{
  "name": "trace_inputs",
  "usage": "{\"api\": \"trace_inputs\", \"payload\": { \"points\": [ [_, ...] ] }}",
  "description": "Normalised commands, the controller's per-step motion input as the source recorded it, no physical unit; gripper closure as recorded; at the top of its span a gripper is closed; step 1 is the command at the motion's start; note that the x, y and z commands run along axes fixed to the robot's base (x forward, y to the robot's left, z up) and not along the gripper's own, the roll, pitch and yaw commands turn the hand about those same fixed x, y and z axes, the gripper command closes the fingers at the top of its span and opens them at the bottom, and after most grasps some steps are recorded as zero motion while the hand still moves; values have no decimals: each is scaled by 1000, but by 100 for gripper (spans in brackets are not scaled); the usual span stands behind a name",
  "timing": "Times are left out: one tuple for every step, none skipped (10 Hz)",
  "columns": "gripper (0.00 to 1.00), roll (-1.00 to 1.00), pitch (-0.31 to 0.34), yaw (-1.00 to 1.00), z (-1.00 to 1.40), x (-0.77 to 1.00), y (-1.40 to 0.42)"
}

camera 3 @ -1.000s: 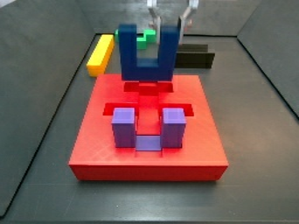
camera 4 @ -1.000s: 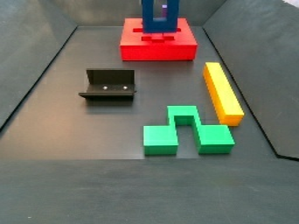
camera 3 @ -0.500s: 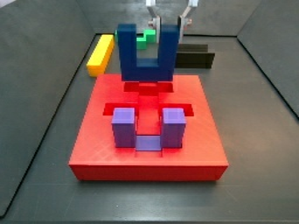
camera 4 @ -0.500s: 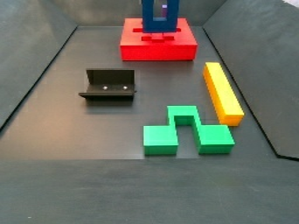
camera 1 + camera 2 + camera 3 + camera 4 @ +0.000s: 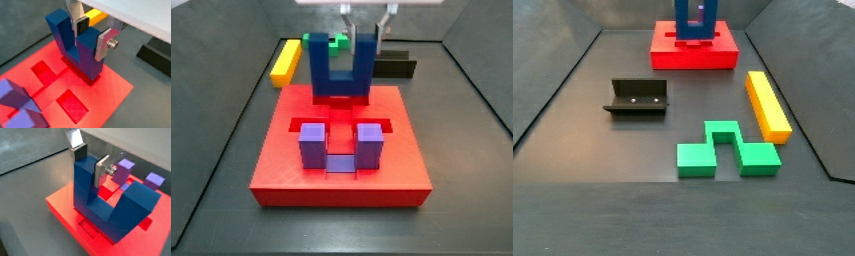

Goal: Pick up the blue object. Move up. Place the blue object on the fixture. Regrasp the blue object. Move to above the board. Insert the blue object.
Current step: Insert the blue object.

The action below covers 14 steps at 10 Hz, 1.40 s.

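Note:
The blue object (image 5: 342, 70) is a dark-blue U standing upright, prongs up, over the far slot of the red board (image 5: 341, 175). My gripper (image 5: 366, 30) is shut on one of its prongs. Both wrist views show the silver fingers (image 5: 103, 42) clamped on that prong, with the gripper (image 5: 91, 164) above the board (image 5: 100, 95). The block's base (image 5: 87, 70) is a little above the board's surface; it is not seated. The black fixture (image 5: 637, 97) stands empty on the floor, away from the board (image 5: 694, 55).
A purple U-shaped block (image 5: 341, 145) stands in the board's near slots, also seen in a wrist view (image 5: 125, 164). A yellow bar (image 5: 767, 103) and a green notched block (image 5: 724, 148) lie on the floor. Grey walls enclose the workspace.
My gripper and the blue object have come down a little toward the board's far slot. Nothing else has moved.

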Motion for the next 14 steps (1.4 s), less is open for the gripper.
{"api": "trace_inputs", "payload": {
  "points": [
    [100,0,0,0,-100,23,57],
    [100,0,0,0,-91,0,0],
    [100,-74,-40,26,126,0,-86],
    [100,-39,-4,29,91,0,-166],
    [100,0,0,0,-11,37,-103],
    [100,0,0,0,-29,54,0],
    [100,9,0,0,-97,0,0],
    [100,23,-3,0,-129,0,14],
    [100,54,-19,0,-274,0,0],
    [100,33,-31,0,-263,0,0],
    [100,20,-33,0,-260,0,0],
    [100,0,-13,6,-120,34,-37],
    [100,0,-11,0,-131,14,-6],
    [100,0,-11,0,-91,57,0]
  ]
}}
